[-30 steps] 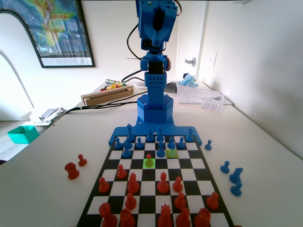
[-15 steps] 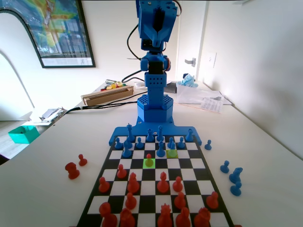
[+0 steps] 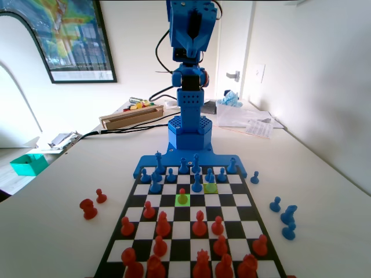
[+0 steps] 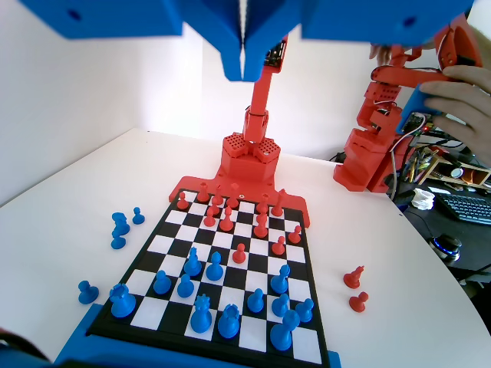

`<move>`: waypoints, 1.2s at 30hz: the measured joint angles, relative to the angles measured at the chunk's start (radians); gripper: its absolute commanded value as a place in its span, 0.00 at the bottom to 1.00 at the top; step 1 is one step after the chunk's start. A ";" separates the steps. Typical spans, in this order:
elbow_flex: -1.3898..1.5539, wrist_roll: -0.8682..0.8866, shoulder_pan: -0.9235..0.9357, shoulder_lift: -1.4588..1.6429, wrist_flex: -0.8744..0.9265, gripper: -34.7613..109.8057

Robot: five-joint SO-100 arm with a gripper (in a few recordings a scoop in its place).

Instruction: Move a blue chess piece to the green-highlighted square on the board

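The arm stands tall at the far end of the board (image 3: 174, 215) in the fixed view. Its end effector (image 4: 244, 65) hangs high over the board in the wrist view, with both jaws pressed together and nothing between them. The green square (image 3: 182, 200) sits near the middle of the board, a little toward the arm's end. A small red pawn (image 3: 182, 196) stands on it. A taller blue piece (image 3: 197, 184) stands on the next row toward the arm, just beside the dull yellow-green square (image 3: 211, 188). More blue pieces (image 3: 285, 215) lie off the board near the right edge of the worktop (image 3: 52, 220).
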 measured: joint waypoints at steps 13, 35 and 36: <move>0.000 0.002 -0.006 -0.006 -0.025 0.25; -0.356 -0.060 0.129 -0.676 -0.041 0.25; -0.367 -0.074 0.140 -0.716 -0.041 0.25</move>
